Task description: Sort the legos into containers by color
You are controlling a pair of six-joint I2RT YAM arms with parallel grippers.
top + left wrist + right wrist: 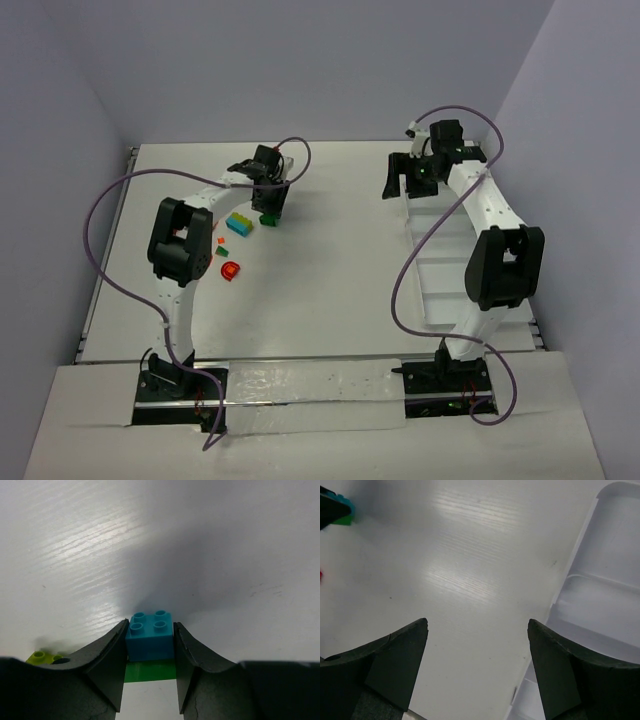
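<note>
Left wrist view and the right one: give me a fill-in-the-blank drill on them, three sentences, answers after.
1. The four-stud brick between the fingers of the left hand is ____ in colour.
2. The piece showing just below that brick is ____.
3. The right hand, beside the white tray, stands ____ and holds nothing.
Missing words: teal-blue; green; open.

Left arm stretched forward, wrist pitched down; left gripper [149, 625] jaws pressed against both sides of teal brick [150, 642] between them. Right arm extended forward, elbow raised; right gripper [477, 623] jaws spread wide.
</note>
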